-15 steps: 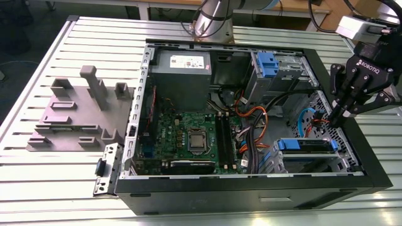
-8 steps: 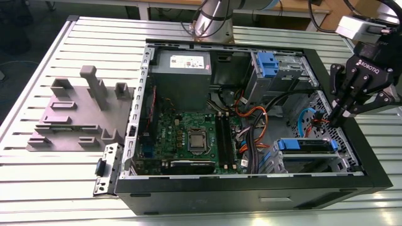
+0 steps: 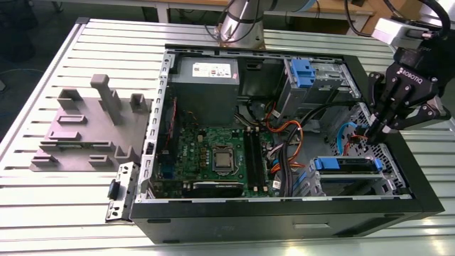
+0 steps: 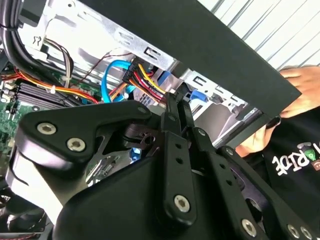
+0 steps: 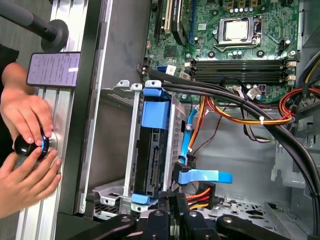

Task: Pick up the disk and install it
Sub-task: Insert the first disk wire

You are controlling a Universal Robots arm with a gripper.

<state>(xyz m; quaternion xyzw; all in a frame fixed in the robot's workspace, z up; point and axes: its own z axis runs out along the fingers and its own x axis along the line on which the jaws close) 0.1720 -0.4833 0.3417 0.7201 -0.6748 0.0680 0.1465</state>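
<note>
Since the disk (image 3: 344,164) already sat in its metal bay, blue frame outward, the gripper (image 3: 374,134) hung just above its rear end with fingers closed on a cable. Bundled cables (image 5: 235,112) crowded close beside; a person's hands (image 5: 25,150) rested outside the case wall.

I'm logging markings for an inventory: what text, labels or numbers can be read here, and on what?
White sticker on the grey metal box: print too small to read.
Black gripper: white maker's lettering, not quoted.
Black shirt: white lettering, cut off.
Phone screen: lines unreadable.
Green motherboard: tiny markings, unreadable.
Silver disk in blue frame: no readable text.
</note>
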